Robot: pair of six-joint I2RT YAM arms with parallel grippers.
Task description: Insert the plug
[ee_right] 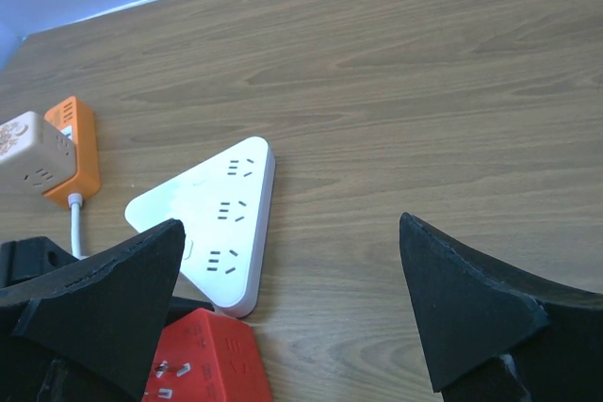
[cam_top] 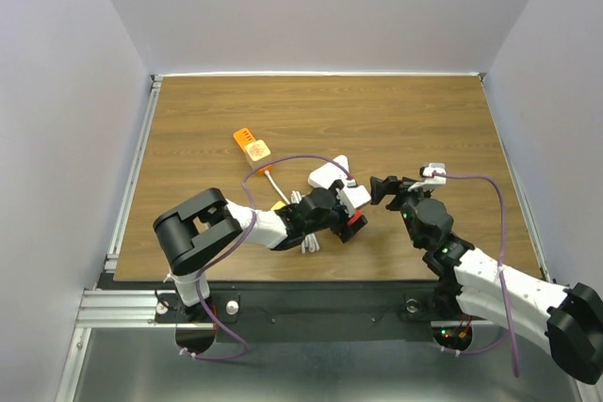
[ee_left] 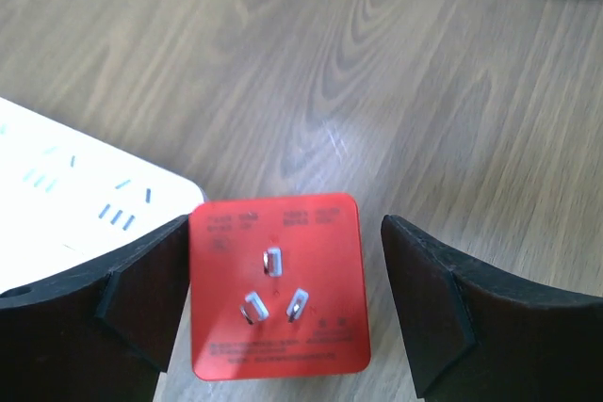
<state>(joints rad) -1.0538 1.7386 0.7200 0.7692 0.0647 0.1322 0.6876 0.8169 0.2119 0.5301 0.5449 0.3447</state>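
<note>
A red plug (ee_left: pixel 278 284) is seen lying on the wooden table (cam_top: pixel 424 110) with its three metal prongs turned upward. It is placed between the fingers of the left tool (ee_left: pixel 285 233), whose jaws are held apart. The finger at 9 o'clock of the plug is touching or just beside its edge, while a clear gap of bare wood is left before the finger at 3 o'clock.

In the top view, the plug is found at 5 o'clock of a white triangular power strip (cam_top: pixel 328 174), close beside it but not inserted. Three socket sets are visible on the strip's upper face.

The right tool (cam_top: pixel 384 185) is positioned at 3 o'clock of the strip, its jaws spread wide with nothing between them.

At 10 o'clock of the white strip, well apart, an orange power strip (cam_top: pixel 245 139) is seen with a beige cube adapter (ee_right: pixel 33 152) set against it, and a white cable (ee_right: pixel 74 225) is led from its end.
</note>
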